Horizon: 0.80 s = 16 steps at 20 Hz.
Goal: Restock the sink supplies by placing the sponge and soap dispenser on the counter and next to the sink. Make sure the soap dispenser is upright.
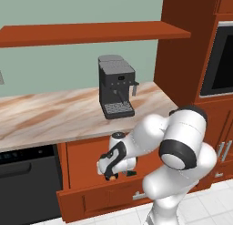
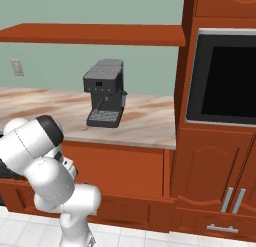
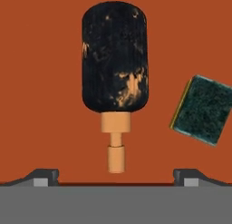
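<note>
Two supplies lie before us in the hand view: the soap dispenser [image 3: 115, 57], flat on its side at centre frame with its tan pump pointing toward the bottom edge, and the sponge [image 3: 203, 109] at the right, green face showing, apart from the bottle. Both rest on a red-brown surface that we judge to be an open drawer [image 1: 98, 183] below the table [image 1: 68, 112]. Our pincer [image 3: 116, 177] stands open, tips wide at the bottom corners, touching nothing. We judge the reach for the bottle is in hand; next we must descend, straddle its body, and close. Sink placement remains undone.
</note>
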Motion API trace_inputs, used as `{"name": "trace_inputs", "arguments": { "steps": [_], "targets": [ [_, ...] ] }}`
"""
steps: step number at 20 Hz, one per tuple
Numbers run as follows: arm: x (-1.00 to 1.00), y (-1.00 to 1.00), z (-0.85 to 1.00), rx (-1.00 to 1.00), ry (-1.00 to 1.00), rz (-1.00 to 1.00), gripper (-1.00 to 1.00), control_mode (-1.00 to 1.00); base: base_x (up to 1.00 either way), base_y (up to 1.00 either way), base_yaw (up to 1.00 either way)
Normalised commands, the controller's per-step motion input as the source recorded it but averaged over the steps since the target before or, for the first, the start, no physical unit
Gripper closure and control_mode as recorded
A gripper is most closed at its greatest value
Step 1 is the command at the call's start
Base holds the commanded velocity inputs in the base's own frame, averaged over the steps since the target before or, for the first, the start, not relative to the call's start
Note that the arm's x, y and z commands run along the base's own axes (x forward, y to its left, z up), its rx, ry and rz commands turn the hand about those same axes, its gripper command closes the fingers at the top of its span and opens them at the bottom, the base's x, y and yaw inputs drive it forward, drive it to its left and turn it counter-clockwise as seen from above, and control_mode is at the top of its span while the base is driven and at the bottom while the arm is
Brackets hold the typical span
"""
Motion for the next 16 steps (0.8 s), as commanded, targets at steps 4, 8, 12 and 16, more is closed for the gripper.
{"name": "trace_inputs", "arguments": {
  "steps": [4, 8, 12, 16],
  "targets": [
    [0.06, 0.01, -0.20, 0.00, 0.00, 0.00, -1.00, -1.00, 0.00, 0.00, 0.00],
    [0.04, 0.00, -0.22, 0.00, 0.00, 0.00, -1.00, -1.00, 0.00, 0.00, 0.00],
    [0.02, 0.04, -0.23, 0.00, 0.00, 0.00, -1.00, -1.00, 0.00, 0.00, 0.00],
    [0.01, 0.10, -0.20, 0.00, 0.00, 0.00, -1.00, -1.00, 0.00, 0.00, 0.00]
  ]
}}
